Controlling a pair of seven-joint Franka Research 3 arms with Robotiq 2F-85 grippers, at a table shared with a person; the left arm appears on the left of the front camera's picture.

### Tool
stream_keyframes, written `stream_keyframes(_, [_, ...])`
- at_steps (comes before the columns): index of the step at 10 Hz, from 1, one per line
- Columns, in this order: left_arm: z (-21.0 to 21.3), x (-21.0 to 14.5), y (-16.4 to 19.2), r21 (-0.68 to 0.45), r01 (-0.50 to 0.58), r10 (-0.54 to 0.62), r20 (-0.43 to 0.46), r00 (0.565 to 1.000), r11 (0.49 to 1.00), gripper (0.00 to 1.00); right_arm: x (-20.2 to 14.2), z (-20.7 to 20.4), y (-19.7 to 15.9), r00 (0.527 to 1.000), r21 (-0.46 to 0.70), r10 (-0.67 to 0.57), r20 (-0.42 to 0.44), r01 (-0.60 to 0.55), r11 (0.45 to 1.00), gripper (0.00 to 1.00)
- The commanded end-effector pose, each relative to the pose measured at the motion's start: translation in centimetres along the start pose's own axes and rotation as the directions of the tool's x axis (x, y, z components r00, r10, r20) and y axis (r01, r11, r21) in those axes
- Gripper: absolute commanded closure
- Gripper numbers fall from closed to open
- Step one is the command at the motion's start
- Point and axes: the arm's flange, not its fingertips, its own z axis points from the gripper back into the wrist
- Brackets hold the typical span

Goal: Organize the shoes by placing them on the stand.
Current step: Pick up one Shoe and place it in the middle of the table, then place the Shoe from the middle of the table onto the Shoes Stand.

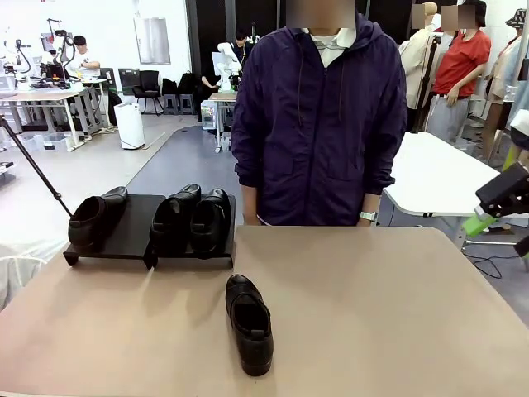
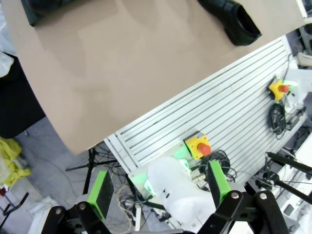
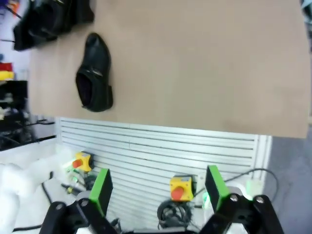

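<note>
Three black glossy shoes stand on the low black stand (image 1: 132, 238) at the table's far left: one (image 1: 95, 217) at its left end and a pair (image 1: 192, 217) close together at its right end. A fourth shoe (image 1: 250, 324) lies alone on the tan table near the front edge, toe pointing away; it also shows in the wrist views (image 2: 231, 19) (image 3: 95, 72). My left gripper (image 2: 158, 190) hangs open and empty higher than the table, out beyond its near edge. My right gripper (image 3: 158, 187) is open and empty too, off the table's near side, and shows at the right edge (image 1: 496, 207).
A person in a dark purple jacket (image 1: 318, 124) stands at the far edge of the tan table (image 1: 372, 314), hands down. A white table (image 1: 434, 178) is behind on the right. Emergency-stop buttons (image 2: 200, 145) sit on the slatted base below.
</note>
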Motion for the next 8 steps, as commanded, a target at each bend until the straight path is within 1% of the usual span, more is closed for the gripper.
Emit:
stream_keyframes(1, [0.10, -0.01, -0.13, -0.011, -0.003, 0.002, -0.001, 1.000, 1.000, 0.00, 0.28, 0.36, 1.50, 0.998, 0.020, 0.032, -0.047, -0.031, 0.999, 0.00])
stream_keyframes(8, [0.10, -0.01, -0.13, -0.011, -0.003, 0.002, -0.001, 1.000, 1.000, 0.00, 0.28, 0.36, 1.50, 0.998, 0.020, 0.032, -0.047, -0.031, 0.999, 0.00])
